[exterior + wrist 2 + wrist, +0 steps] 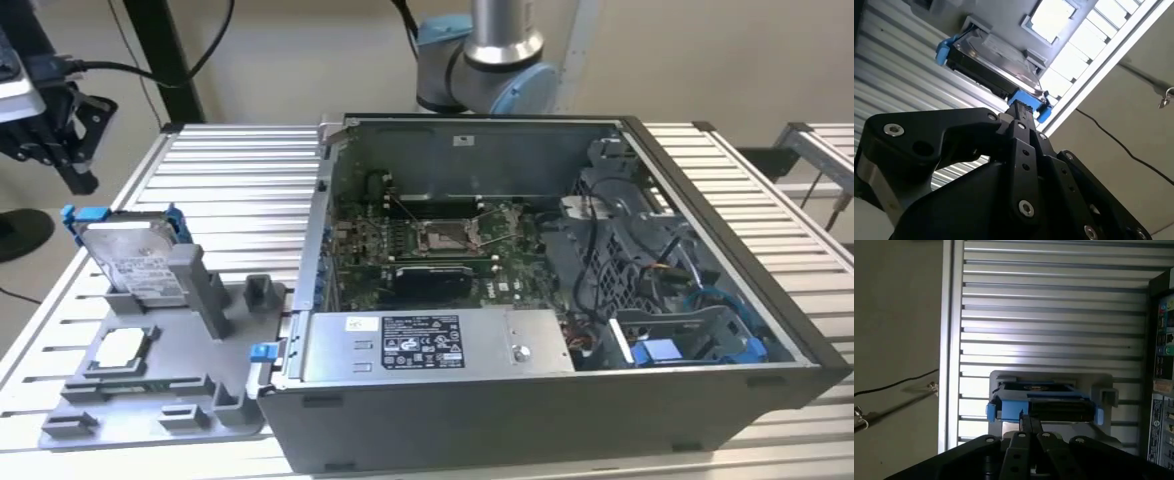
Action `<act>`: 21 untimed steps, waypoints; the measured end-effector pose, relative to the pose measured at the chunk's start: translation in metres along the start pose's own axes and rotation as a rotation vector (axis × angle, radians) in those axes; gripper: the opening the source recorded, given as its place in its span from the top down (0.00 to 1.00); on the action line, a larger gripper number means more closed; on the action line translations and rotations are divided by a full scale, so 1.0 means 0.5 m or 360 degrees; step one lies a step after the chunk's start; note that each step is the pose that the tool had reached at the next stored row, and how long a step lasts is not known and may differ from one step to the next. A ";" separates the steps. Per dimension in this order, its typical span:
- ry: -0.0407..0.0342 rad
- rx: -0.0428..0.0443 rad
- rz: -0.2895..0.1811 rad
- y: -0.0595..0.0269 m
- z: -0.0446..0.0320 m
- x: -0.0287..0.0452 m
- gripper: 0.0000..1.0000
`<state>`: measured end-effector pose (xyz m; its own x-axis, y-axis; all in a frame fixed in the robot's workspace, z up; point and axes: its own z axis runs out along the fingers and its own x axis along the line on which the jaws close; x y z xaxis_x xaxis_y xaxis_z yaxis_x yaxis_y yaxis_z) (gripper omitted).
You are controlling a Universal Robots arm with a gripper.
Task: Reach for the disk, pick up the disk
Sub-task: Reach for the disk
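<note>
A: Where is the disk?

B: In the exterior view the disk (131,262) stands on edge, leaning back, in a slot at the far end of a grey holder (200,375). The holder lies on the slatted table (227,185), to the exterior view's left of the open case (534,425). The disk's white label faces the camera.

A: And the blue part?

B: A blue bracket (83,216) frames the disk, and its tabs stick out at both upper corners.

A: Is anything else on the holder?

B: A square silver chip (120,348) lies flat on it, nearer the camera than the disk and apart from it.

A: Where is the gripper?

B: In the first wrist view the gripper (1029,421) points at the disk's upper edge, lined up near the middle of the bracket. The second wrist view shows the same from the other side, with the tip over one blue corner. In the exterior view it is the black shape at the upper left edge, higher than the disk and clear of it.

A: So it isn't touching?

B: No contact shows. The disk sits in its slot, not lifted.

A: How do the jaws stand?

B: They are together, tip to tip, with nothing between them.

A: What about the case?

B: Its side is off and a green board shows inside. A grey box (420,345) with a black-and-white label lies along the near wall. The arm (501,50) rises behind the case
</note>
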<state>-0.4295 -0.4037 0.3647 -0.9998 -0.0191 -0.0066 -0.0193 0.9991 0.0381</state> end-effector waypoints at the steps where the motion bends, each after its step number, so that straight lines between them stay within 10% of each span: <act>1: -0.0002 0.0000 0.0000 0.000 0.000 0.005 1.00; 13: -0.0003 0.0000 -0.0004 0.000 0.000 0.008 1.00; 21: 0.0003 -0.0001 -0.0176 0.000 0.000 0.009 1.00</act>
<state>-0.4340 -0.4037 0.3647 -0.9915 -0.1296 -0.0091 -0.1298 0.9908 0.0380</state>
